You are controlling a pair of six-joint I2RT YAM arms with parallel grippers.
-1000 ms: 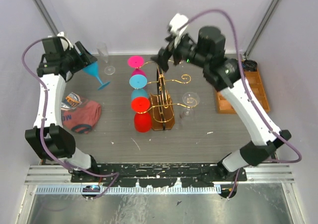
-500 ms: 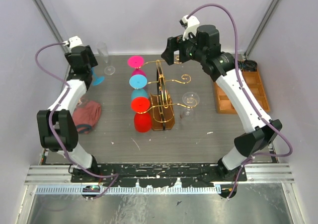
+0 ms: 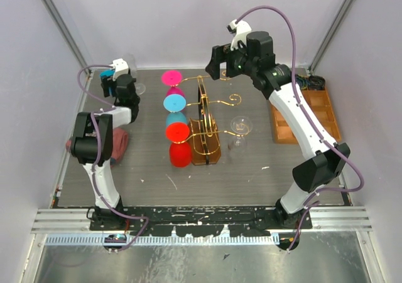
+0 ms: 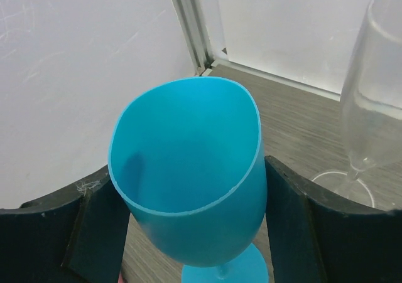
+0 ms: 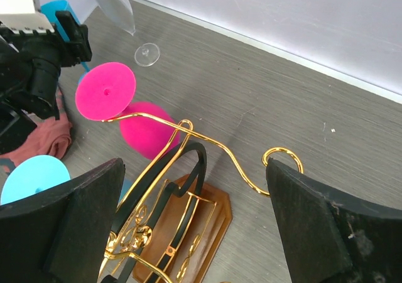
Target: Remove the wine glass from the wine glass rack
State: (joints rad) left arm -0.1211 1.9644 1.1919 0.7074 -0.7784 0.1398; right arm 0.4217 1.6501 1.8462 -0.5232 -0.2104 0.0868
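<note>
a clear flute (image 4: 370, 88) stands just beside the blue wine glass (image 4: 188, 182).

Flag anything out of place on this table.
A crumpled reddish cloth lies near the left side of the table, a stray item here. Nothing looks spilled or broken.

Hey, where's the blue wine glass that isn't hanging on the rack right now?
In the top view, the blue wine glass is at the far left corner of the table, held in the left gripper, just left of the clear flute.
</note>
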